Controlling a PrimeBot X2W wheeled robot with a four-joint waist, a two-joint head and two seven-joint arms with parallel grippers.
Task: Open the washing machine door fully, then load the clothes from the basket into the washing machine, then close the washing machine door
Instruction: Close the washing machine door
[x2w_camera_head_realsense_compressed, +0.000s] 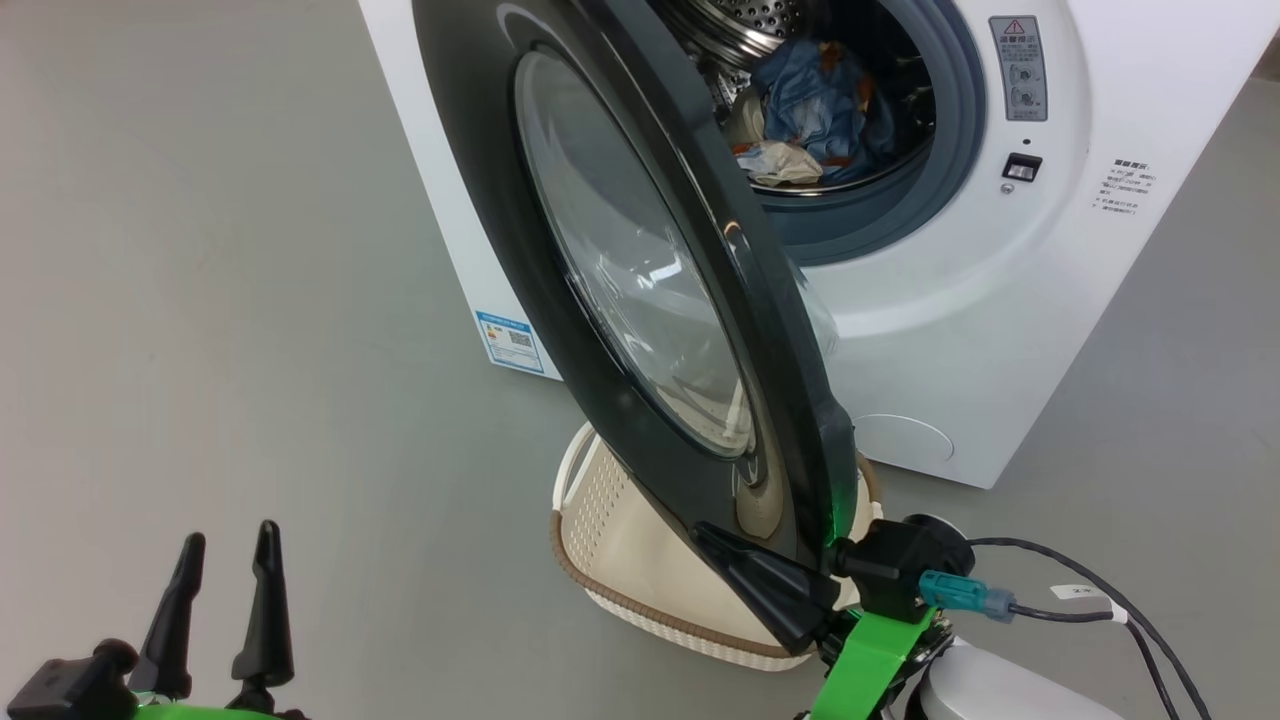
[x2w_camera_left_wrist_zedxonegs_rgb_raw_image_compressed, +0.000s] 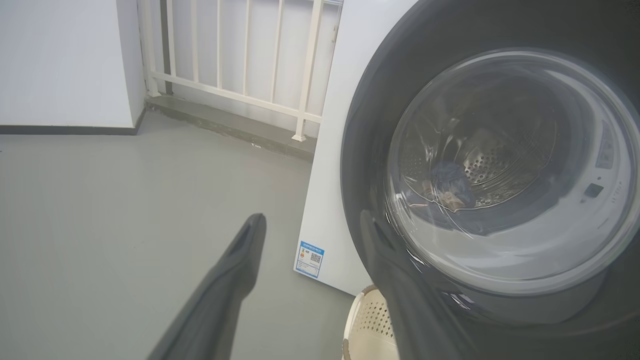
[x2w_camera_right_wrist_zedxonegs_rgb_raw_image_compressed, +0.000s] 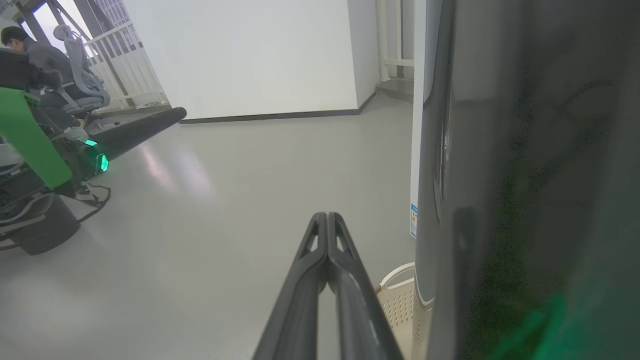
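Right end effector (x2w_camera_right_wrist_zedxonegs_rgb_raw_image_compressed: 326, 216) closed, empty, beside washing machine door (x2w_camera_head_realsense_compressed: 620, 290); left end effector (x2w_camera_head_realsense_compressed: 230, 535) open, empty; clothes (x2w_camera_head_realsense_compressed: 810, 100) in drum (x2w_camera_head_realsense_compressed: 740, 20); basket (x2w_camera_head_realsense_compressed: 610, 500) under door.

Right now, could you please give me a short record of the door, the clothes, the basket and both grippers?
Washing machine door: partly open, standing out from the washing machine
Clothes: inside the drum
Basket: on the floor under the door; the part that shows holds no clothes
Left gripper: open, holding nothing, apart from the door
Right gripper: shut, at the door's lower edge; contact unclear
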